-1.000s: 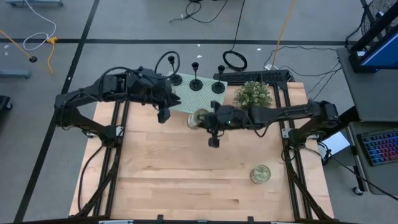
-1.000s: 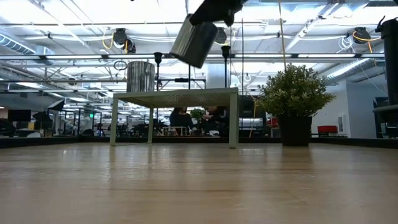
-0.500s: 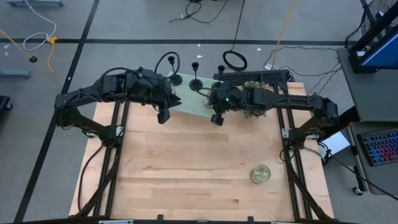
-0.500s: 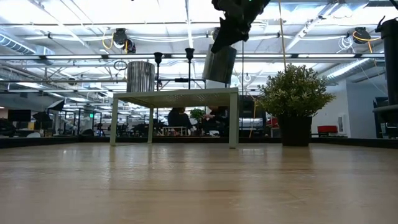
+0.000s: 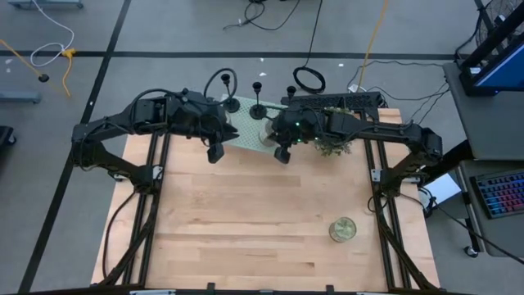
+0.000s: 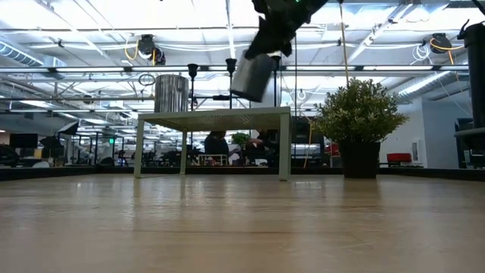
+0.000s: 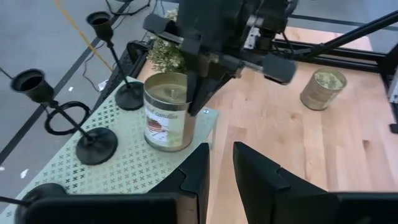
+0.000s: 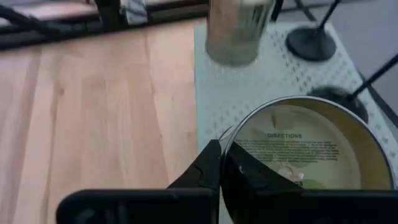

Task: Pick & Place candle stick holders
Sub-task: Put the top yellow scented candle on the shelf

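Note:
Three black candle stick holders (image 5: pixel 258 109) stand by their round bases along the far side of a pale green perforated stand (image 5: pixel 246 133). All three show in the left wrist view. My right gripper (image 5: pixel 272 138) is shut on a pale greenish glass jar (image 6: pixel 254 76), holding it above the stand's right part. A second jar (image 6: pixel 171 92) stands on the stand's left part. It also shows in the right wrist view (image 8: pixel 239 31). My left gripper (image 7: pixel 221 168) is open and empty above the stand's near left side. My right gripper pinches the jar's side wall (image 8: pixel 231 163) between its two fingers, which come from above, slanting down. The jar hangs tilted below the fingers, its labelled bottom (image 8: pixel 298 155) facing the wrist camera. It is clear of the stand's top (image 6: pixel 212 114).
A potted plant (image 5: pixel 332 127) stands right of the stand. A third jar (image 5: pixel 342 229) stands on the wooden table near its right front. A black frame (image 5: pixel 336 100) lies at the far edge. Bare wood (image 5: pixel 246 221) spreads across the table's near half.
My right gripper has carried the jar from over the table's middle toward the far edge, then a little left, to above the stand. The jar has stayed lifted, going from tilted to nearly upright and back to tilted.

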